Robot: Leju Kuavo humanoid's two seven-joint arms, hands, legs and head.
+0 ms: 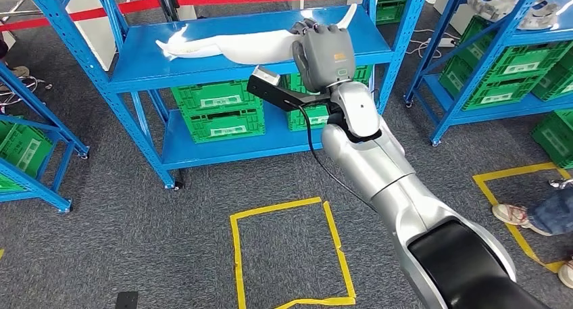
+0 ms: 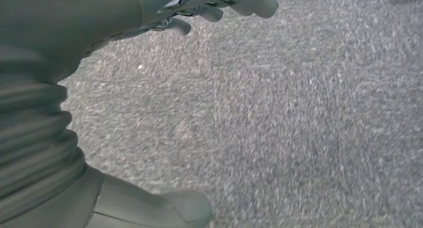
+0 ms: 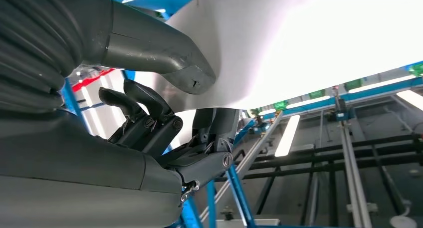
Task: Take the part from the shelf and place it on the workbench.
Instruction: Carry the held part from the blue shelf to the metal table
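Long white curved plastic part (image 1: 230,45) lies on top blue metal shelf (image 1: 148,69), stretch near right end hidden by right hand (image 1: 323,55), which is wrapped round it. Left hand (image 2: 219,8) is cut off, fingers apart, empty. Green plastic crates (image 1: 217,109) are stacked below; contents can't be seen.

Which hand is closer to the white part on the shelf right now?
Right. The right hand is at the white part on the blue shelf's top level, its thumb against the part. The left hand hangs over grey carpet, away from it.
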